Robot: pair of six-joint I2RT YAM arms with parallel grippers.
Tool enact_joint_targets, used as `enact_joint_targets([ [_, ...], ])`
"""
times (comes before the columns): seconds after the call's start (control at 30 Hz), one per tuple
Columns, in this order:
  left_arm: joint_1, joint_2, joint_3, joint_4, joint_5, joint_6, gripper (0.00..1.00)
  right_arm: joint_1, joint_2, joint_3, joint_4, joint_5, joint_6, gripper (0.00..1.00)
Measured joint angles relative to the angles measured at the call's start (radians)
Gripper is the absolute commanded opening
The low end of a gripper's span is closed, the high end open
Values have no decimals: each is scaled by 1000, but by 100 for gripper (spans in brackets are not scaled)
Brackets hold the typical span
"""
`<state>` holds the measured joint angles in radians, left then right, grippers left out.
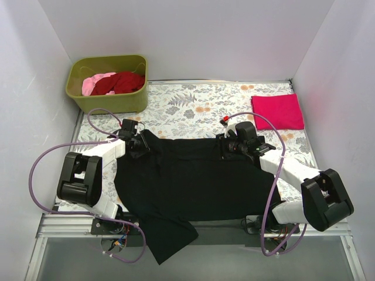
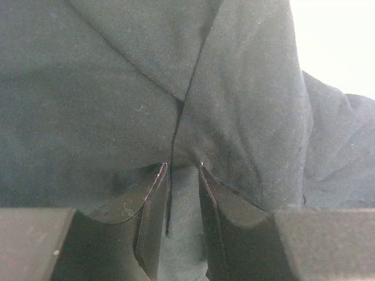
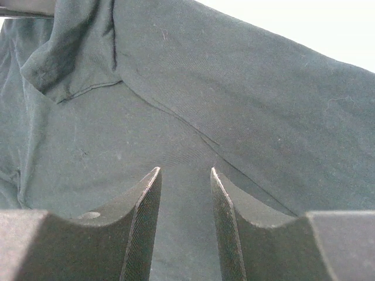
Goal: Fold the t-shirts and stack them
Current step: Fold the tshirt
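Note:
A black t-shirt [image 1: 193, 181] lies spread across the table, its near corner hanging over the front edge. My left gripper [image 1: 139, 144] is at its far left edge, and in the left wrist view the gripper [image 2: 183, 165] is closing on a bunched fold of the black cloth [image 2: 117, 88]. At the far right edge is my right gripper [image 1: 230, 145]. The right wrist view shows it [image 3: 184, 170] part open and empty, with black cloth [image 3: 234, 88] beyond the jaws. A folded magenta-pink t-shirt [image 1: 278, 111] lies at the back right.
An olive-green tub [image 1: 136, 100] stands at the back left, holding a dark red shirt [image 1: 124, 82] and a pale pink one [image 1: 94, 84]. The floral table cloth [image 1: 193, 108] shows bare between tub and magenta shirt. White walls close in the left, back and right.

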<state>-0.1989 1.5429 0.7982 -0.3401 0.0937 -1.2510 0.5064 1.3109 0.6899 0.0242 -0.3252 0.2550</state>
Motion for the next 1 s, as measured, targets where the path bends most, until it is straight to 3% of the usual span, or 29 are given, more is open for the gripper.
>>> enact_joint_targets([
  [0.27, 1, 22, 1, 17, 16, 5, 22, 0, 3, -1, 5, -8, 0, 39],
  [0.5, -1, 29, 2, 19, 26, 5, 0, 0, 3, -18, 13, -11, 1, 39],
  [0.77, -11, 15, 13, -4, 18, -1, 0, 0, 3, -21, 13, -11, 2, 39],
  [1.0, -13, -98, 30, -54, -14, -2, 0, 0, 3, -21, 14, -15, 3, 39],
])
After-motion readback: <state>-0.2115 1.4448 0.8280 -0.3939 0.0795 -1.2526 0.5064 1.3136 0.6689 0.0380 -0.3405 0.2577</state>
